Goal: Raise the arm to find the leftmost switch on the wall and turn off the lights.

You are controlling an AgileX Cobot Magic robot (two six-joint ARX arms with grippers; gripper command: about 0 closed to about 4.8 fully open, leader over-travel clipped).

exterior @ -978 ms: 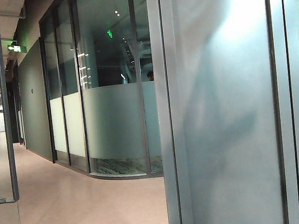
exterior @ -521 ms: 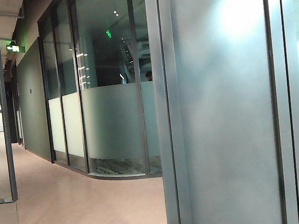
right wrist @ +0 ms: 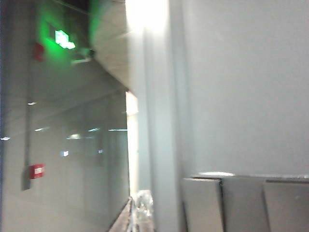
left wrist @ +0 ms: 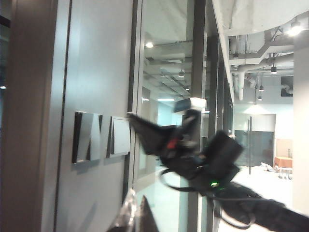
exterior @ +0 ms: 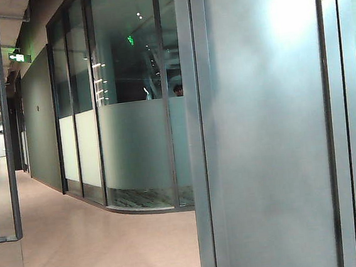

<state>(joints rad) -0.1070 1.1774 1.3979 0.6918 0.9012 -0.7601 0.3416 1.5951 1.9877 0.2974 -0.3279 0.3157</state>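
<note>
Though blur softens the wrist views, the switch panel [left wrist: 100, 143] shows as a row of silvery rockers set in the grey wall panel [left wrist: 96, 63], just beside the dark frame of a glass partition [left wrist: 164, 72]. My right wrist view has the same row close by, with three rockers [right wrist: 241, 203] side by side; which one is the leftmost on the wall I cannot tell.

My right gripper [left wrist: 137, 123] is raised to the wall, and its dark pointed tip lies at the edge of the rocker nearest the glass. Whether it touches is lost in the blur, and I cannot tell if those fingers are parted or closed. In its own camera only a pale smear of fingertips [right wrist: 139, 209] shows beside the panel.

My left gripper [left wrist: 135, 220] hangs below the switches, only its tips in view; I cannot tell its state either.

A green exit sign [right wrist: 63, 38] glows overhead. The exterior view shows the corridor floor [exterior: 101, 248], with neither arm in sight.
</note>
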